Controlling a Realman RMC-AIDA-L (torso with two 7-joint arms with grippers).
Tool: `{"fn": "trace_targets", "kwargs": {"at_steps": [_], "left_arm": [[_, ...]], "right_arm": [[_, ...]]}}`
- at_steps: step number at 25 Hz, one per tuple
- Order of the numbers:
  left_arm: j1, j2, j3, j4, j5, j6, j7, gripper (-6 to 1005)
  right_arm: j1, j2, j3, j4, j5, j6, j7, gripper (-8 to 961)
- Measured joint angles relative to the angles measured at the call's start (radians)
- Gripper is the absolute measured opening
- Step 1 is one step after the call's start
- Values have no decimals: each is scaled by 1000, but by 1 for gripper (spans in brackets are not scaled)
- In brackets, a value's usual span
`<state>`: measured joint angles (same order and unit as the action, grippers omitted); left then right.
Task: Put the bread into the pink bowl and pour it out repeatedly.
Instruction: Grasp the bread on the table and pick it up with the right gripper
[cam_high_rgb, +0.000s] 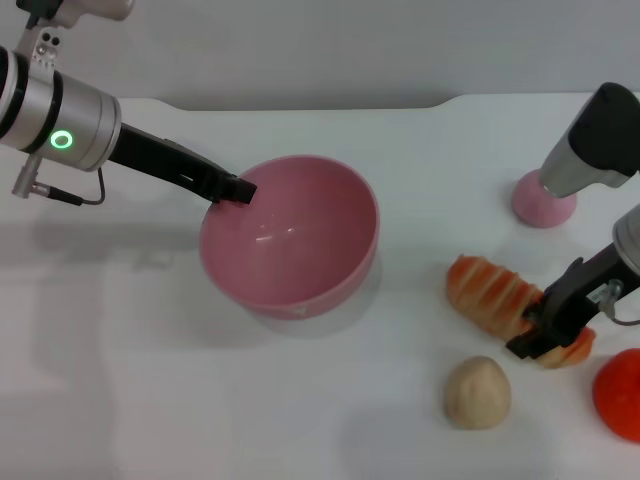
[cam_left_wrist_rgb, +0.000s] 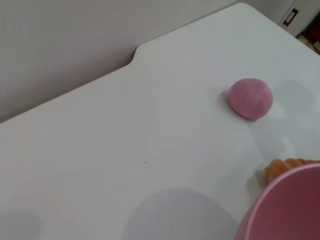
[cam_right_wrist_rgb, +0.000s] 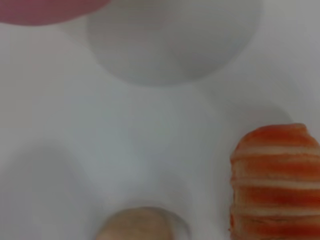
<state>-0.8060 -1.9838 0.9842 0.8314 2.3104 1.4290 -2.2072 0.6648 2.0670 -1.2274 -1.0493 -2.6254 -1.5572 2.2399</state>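
The bread (cam_high_rgb: 495, 298) lies on the white surface (cam_high_rgb: 150, 400) to the right of the pink bowl (cam_high_rgb: 290, 240), well apart from it. It is a long ridged loaf, banded orange and cream across its top, with the stripes running crosswise; in the right wrist view (cam_right_wrist_rgb: 275, 180) the bands show as raised ribs, and its rounded end is deep orange. It sits at a slant, one end toward the bowl, the other end under the right claw (cam_high_rgb: 540, 335).

The right claw is down on that far end of the loaf, its dark fingers (cam_high_rgb: 528, 345) set either side of it and part open.

Just in front of the bread lies a small round tan bun (cam_high_rgb: 477, 393), near but not touching. A red-orange rounded thing (cam_high_rgb: 620, 395) shows at the picture's right edge, beside the claw. Behind the bread a small pink dome (cam_high_rgb: 543, 200) rests on the surface.

The pink bowl is round, deep and glossy, tilted with its opening turned toward the robot. The left claw (cam_high_rgb: 240, 190) is pinched shut on its rim at the far left side.
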Motion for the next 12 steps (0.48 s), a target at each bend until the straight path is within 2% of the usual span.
{"fn": "trace_targets", "kwargs": {"at_steps": [12], "left_arm": [[6,-2,2,-6,2,-6,14,47]], "right_arm": [[-14,0,23,-25,-31,52,-1,531]]}}
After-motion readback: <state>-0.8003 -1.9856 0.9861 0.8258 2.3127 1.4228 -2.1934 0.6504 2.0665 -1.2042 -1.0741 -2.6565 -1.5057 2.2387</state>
